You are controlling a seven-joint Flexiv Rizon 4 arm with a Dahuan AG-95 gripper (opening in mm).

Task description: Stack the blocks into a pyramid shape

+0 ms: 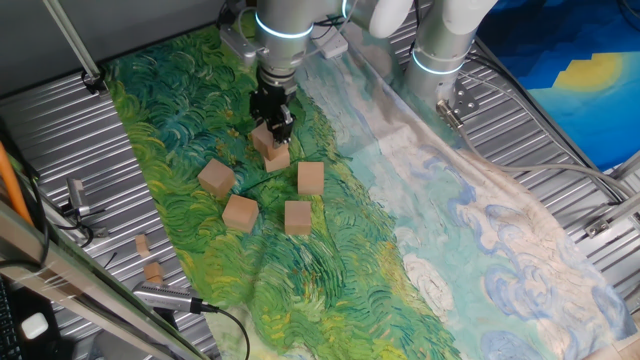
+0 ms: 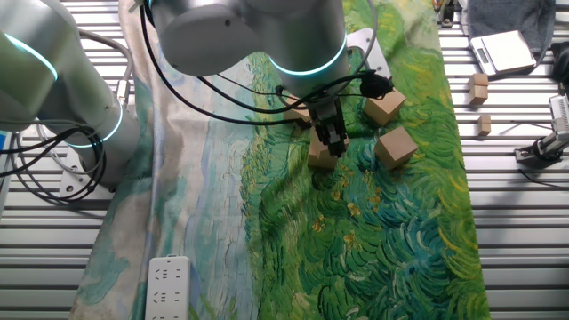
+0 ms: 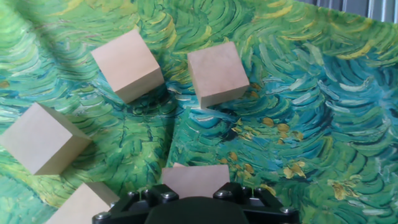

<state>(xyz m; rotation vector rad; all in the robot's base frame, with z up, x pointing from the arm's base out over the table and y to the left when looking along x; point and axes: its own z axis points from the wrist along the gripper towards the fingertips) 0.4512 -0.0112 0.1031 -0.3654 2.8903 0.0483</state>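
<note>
Tabletop (image 1: pixel 60 120) is covered by a painted cloth (image 1: pixel 420 220). No pyramid yet: the blocks lie loose on the cloth, well apart, none stacked as far as I can see. Four sit free in one fixed view: (image 1: pixel 216 178), (image 1: pixel 240 213), (image 1: pixel 298 217), (image 1: pixel 311 178). The hand (image 1: pixel 271 128) is clamped on a fifth block (image 1: pixel 264 139), low over what is probably a sixth (image 1: pixel 277 157). Nearly all stacking is left. No containers in view. Two small wooden bits (image 1: pixel 143 244) lie off the cloth.
</note>
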